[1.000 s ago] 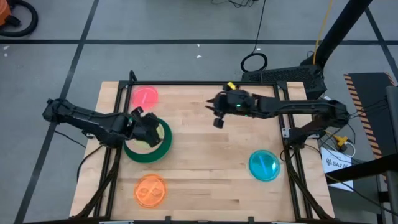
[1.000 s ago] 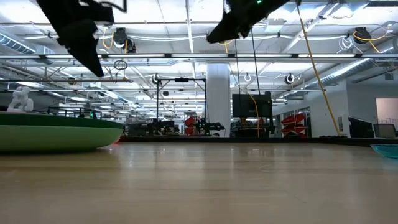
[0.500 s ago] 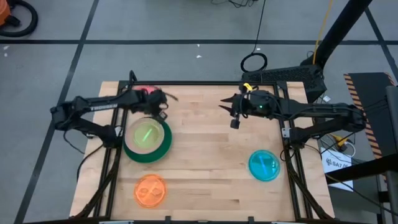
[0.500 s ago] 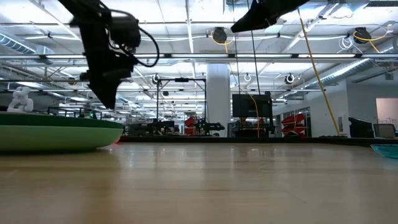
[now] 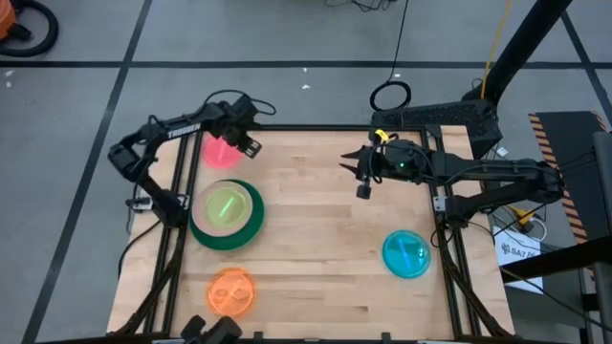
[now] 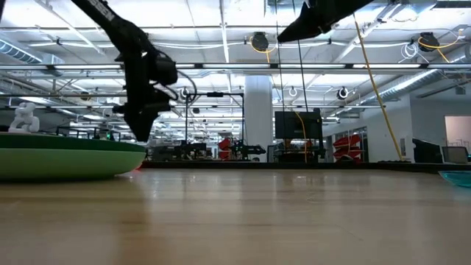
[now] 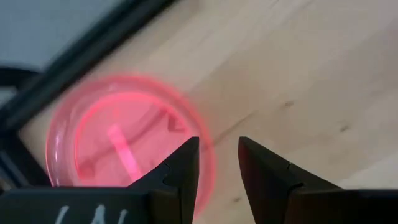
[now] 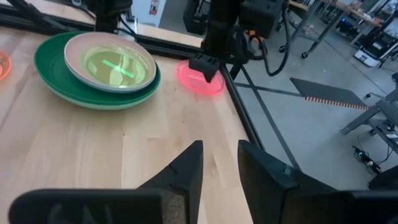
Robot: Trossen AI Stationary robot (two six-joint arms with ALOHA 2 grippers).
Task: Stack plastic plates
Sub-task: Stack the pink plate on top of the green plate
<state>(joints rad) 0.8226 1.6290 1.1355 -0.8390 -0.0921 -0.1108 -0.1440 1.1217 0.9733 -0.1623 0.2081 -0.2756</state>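
The left gripper (image 5: pixel 245 143) hovers with fingers slightly parted and grasping nothing, directly above the right edge of the red-pink plate (image 5: pixel 221 150) at the far-left corner of the table (image 5: pixel 316 239). Just nearer lies the plate stack (image 5: pixel 226 214): dark green plate, smaller plates inside, translucent lime uppermost. The right gripper (image 5: pixel 362 180) waits empty, fingers parted, far-right of centre; the orange plate (image 5: pixel 231 291) lies near-left, the blue plate (image 5: pixel 406 254) near-right.

At upper left of the overhead frame lies a red-pink plate (image 5: pixel 220 150); below it a dark green plate (image 5: pixel 251 229) carries a lime one (image 5: pixel 225 206). Lower left: orange plate (image 5: pixel 230 292). Right: blue plate (image 5: pixel 406 254). The table (image 5: pixel 316 239) is pale wood.
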